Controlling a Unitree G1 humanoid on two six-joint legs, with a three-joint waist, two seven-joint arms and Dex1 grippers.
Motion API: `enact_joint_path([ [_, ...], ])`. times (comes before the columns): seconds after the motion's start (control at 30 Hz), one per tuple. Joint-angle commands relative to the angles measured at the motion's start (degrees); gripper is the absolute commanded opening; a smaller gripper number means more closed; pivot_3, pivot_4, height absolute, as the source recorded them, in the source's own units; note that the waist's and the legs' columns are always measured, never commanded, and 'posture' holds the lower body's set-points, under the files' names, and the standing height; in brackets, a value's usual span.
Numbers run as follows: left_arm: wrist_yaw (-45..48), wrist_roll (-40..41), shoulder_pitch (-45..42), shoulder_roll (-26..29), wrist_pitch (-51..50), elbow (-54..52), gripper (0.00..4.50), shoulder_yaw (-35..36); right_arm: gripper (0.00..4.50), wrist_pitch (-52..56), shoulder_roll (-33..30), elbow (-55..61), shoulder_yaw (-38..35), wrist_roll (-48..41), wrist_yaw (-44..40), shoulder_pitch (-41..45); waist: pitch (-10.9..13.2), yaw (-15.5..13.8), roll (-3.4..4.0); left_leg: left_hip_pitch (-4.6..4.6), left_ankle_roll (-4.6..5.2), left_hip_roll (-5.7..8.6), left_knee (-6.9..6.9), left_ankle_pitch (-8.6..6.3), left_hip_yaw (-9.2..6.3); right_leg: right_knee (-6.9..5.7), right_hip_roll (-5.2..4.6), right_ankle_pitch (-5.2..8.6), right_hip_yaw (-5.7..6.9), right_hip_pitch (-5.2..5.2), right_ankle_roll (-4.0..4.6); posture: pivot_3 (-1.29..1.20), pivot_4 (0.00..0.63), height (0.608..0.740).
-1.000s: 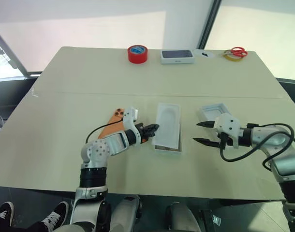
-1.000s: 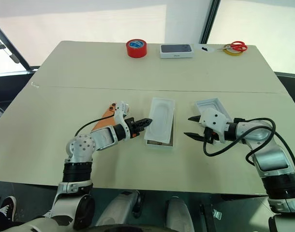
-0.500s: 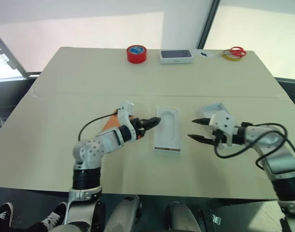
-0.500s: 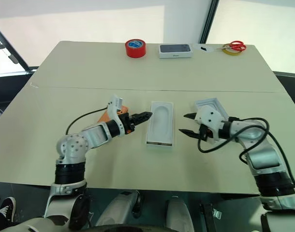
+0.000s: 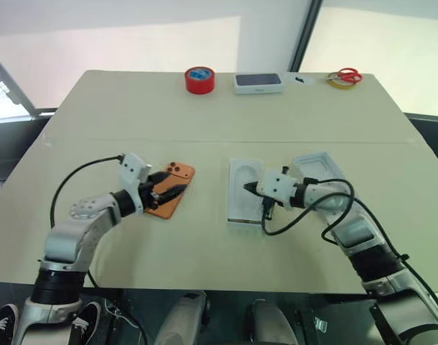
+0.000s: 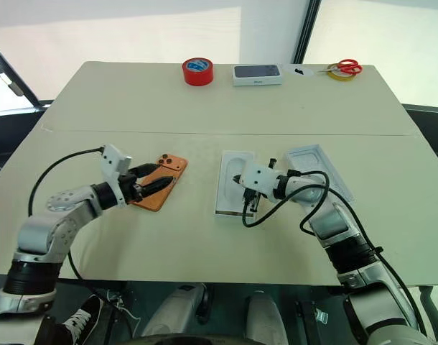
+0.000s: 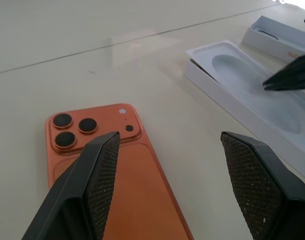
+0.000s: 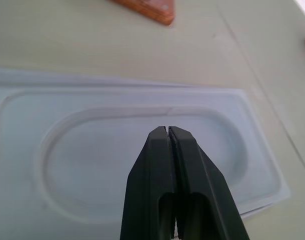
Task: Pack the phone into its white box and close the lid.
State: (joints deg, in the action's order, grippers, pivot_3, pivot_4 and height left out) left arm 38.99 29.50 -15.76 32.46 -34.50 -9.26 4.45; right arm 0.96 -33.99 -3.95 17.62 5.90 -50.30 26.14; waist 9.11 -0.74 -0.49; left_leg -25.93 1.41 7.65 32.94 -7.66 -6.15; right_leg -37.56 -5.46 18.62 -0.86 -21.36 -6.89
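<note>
Phone [image 7: 117, 175] flat on table beneath open left end effector [image 7: 167, 165], right end effector [image 8: 168, 131] closed over white insert [image 8: 117, 160]

- Left hand [image 5: 177, 190], left of centre frame: forearm low and near level, two black fingers [image 7: 100, 172] spread wide, nothing between them.
- Right hand [image 5: 249, 188], just right of centre: elbow bent, fingers [image 8: 170, 165] pressed tight together, pointing toward frame left.
</note>
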Motion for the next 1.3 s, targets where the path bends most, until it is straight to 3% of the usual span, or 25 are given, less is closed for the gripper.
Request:
enact_joint_path([
  [0.03,-1.0,0.5,0.6,-0.1,0.4,-0.4,3.41,3.0,0.08,-4.1,-3.6,4.5,2.2,-0.9,-7.1,-2.3,0.0,0.1,0.0,0.0,0.0,0.0,0.0,0.0,0.0,0.0,0.0,0.0,0.0,0.0,-0.01,0.0,0.15,0.74],
  [0.2,-2.2,0.2,0.2,-0.2,-1.9,0.9,3.41,3.4,0.08,0.7,-2.6,8.4,0.9,-6.7,-11.2,-2.2,0.0,0.2,0.0,0.02,0.01,-0.04,0.0,0.0,-0.02,-0.04,0.01,0.0,0.0,0.01,0.0,0.0,0.15,0.74],
  [0.47,-4.9,1.9,-2.0,-0.9,-5.6,4.2,3.41,6.2,0.08,-0.7,1.9,2.0,-1.0,-3.4,-3.2,2.7,0.0,0.1,0.0,0.03,0.0,-0.05,0.0,0.0,-0.01,-0.07,0.03,-0.01,0.0,-0.01,-0.02,0.0,0.15,0.74],
  [0.57,-5.3,4.7,-4.5,-0.1,-9.9,8.4,3.41,10.0,0.08,4.0,5.6,2.9,-3.1,-6.3,-0.6,5.4,0.0,0.2,-0.01,0.03,0.0,-0.05,0.0,0.0,-0.02,-0.13,0.06,-0.01,0.0,-0.04,-0.03,0.0,0.15,0.74],
  [0.7,-4.4,7.7,-10.5,1.6,-14.8,19.2,3.41,14.5,0.08,6.3,11.3,0.8,-0.9,-3.5,3.4,9.8,0.0,0.4,-0.03,0.04,-0.05,-0.06,0.02,0.03,-0.03,-0.34,0.09,-0.02,-0.01,-0.13,-0.04,0.0,0.15,0.74],
  [0.93,8.2,3.4,-15.2,5.7,-15.5,32.3,3.41,5.9,0.08,7.6,22.1,-7.4,8.1,4.1,7.3,16.9,0.0,1.5,-0.05,0.08,-0.18,-0.05,-0.04,0.12,-0.03,-0.46,0.15,-0.02,-0.03,-0.18,-0.04,0.0,0.15,0.74],
  [1.13,11.9,-2.3,-16.0,6.7,-15.2,34.7,3.41,-1.4,0.08,14.3,24.7,-10.7,15.3,10.1,5.6,17.6,0.0,1.4,-0.06,0.16,-0.23,-0.03,-0.04,0.14,-0.08,-0.53,0.31,-0.02,-0.07,-0.14,-0.03,0.0,0.15,0.74],
  [1.3,15.6,-2.5,-14.6,7.1,-18.5,32.8,3.41,-3.6,0.08,15.9,26.6,-12.1,16.2,11.1,6.2,17.5,0.0,1.7,-0.02,0.42,-0.24,-0.04,-0.24,0.13,-0.02,-0.55,0.28,-0.02,-0.21,-0.07,-0.02,0.0,0.15,0.74],
])
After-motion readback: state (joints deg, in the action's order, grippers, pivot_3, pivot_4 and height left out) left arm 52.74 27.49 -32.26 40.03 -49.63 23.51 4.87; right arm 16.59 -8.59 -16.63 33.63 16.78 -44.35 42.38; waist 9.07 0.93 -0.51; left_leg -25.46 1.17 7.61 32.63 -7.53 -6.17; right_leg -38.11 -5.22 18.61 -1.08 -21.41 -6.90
